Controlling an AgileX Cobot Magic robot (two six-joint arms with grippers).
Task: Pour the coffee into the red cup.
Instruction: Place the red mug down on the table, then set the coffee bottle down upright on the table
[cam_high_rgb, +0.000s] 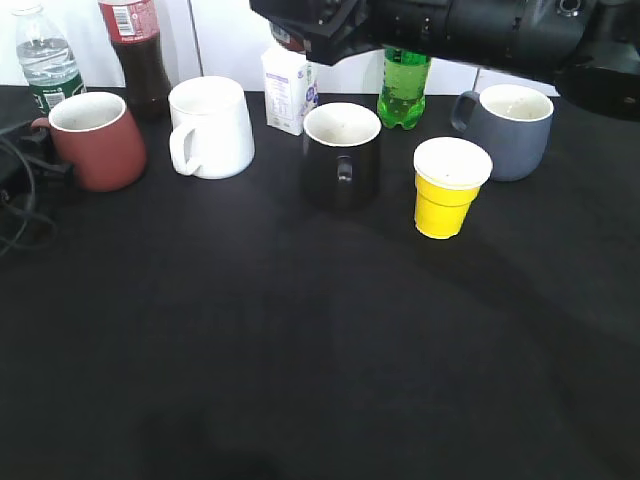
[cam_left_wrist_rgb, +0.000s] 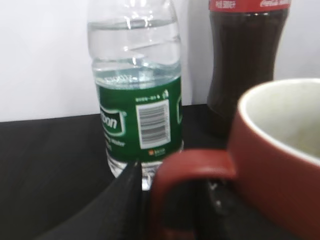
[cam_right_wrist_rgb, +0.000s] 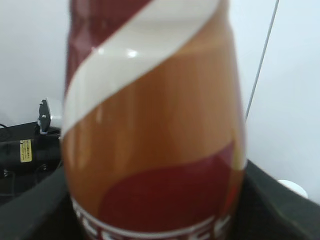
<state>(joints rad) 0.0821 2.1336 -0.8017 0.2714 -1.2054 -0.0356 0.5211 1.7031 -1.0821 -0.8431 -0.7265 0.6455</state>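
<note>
The red cup (cam_high_rgb: 95, 140) stands at the far left of the black table, white inside and looking empty. My left gripper (cam_high_rgb: 38, 152) is opening on its loop handle (cam_left_wrist_rgb: 192, 167): one finger is outside the loop and one is through it (cam_left_wrist_rgb: 170, 210). My right gripper (cam_high_rgb: 300, 30) is raised at the top middle and shut on the coffee bottle (cam_right_wrist_rgb: 150, 140), whose swirled red, brown and white label fills the right wrist view. In the exterior view the arm hides almost all of the bottle (cam_high_rgb: 287, 38). The bottle is well to the right of the red cup.
Behind the red cup stand a water bottle (cam_high_rgb: 45, 60) and a cola bottle (cam_high_rgb: 140, 55). In a row to the right are a white mug (cam_high_rgb: 210, 125), milk carton (cam_high_rgb: 288, 95), black mug (cam_high_rgb: 342, 155), green bottle (cam_high_rgb: 404, 88), yellow paper cup (cam_high_rgb: 448, 188) and grey mug (cam_high_rgb: 512, 130).
</note>
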